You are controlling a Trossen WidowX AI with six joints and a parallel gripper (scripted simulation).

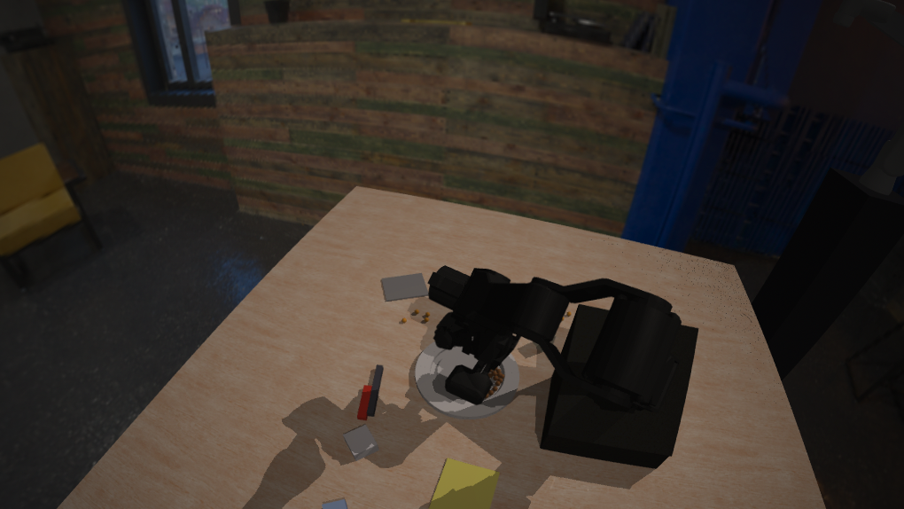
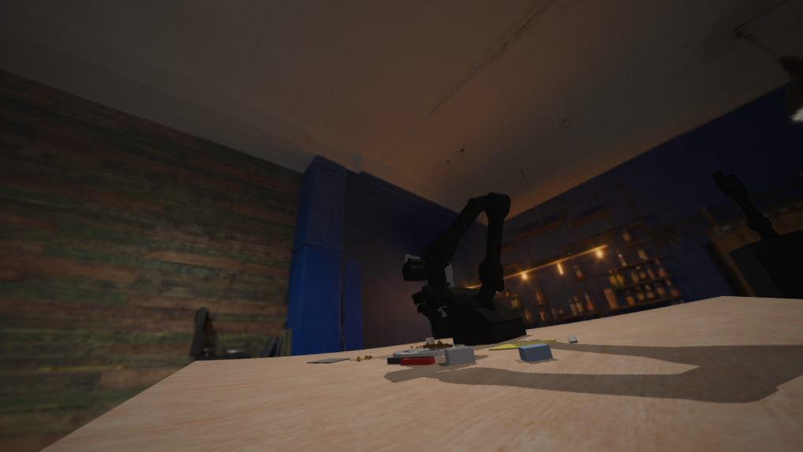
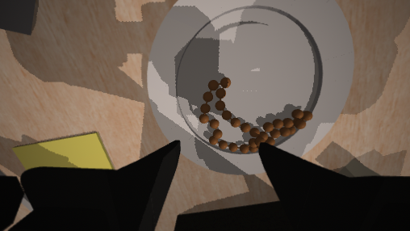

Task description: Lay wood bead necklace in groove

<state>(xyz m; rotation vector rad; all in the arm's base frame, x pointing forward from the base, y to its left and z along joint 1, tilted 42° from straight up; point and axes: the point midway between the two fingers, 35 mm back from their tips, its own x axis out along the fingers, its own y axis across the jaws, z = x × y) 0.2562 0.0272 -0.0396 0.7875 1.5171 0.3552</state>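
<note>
The round bead board is a pale grey disc with a ring groove, flat on the table. The wood bead necklace is a string of brown beads bunched on the board. In the wrist view one part lies along the groove's near and lower right side; a narrow double-strand loop reaches inward at the left. My gripper is open above the board's near edge, with nothing held. The necklace's near beads show between the fingertips; the right fingertip overlaps some of them. The arm hides much of the board in the top view.
A red block and a dark bar lie left of the board. A grey block, yellow sheet and blue block lie nearby. Small orange beads lie near a grey tile.
</note>
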